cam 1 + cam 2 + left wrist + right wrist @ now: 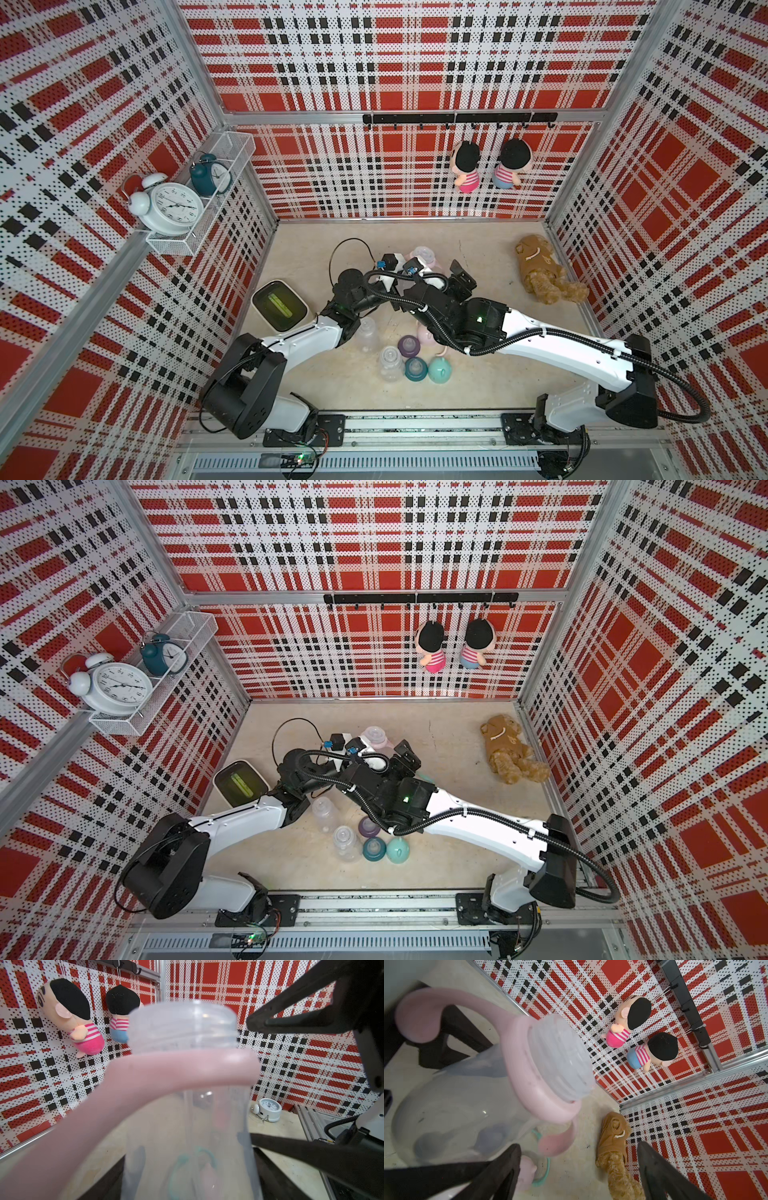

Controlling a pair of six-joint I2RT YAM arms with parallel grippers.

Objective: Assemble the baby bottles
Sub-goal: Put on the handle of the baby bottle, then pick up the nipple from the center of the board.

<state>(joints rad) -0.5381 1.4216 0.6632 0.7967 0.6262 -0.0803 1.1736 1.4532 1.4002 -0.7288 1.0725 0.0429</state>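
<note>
Grips clear bottle (463,1101) with left fingers (456,1030), pink handle ring (550,1113) under bare threaded neck. Holds right fingers (658,1172) spread wide beside it, empty, plain only in wrist views. In both top views reaches both arms forward, wrists meeting over back-middle floor (478,374).

White clock (172,208) and teal clock (207,174) were kept in a wire basket (171,246); brown plush (544,272) was laid on the surface (490,374).
</note>
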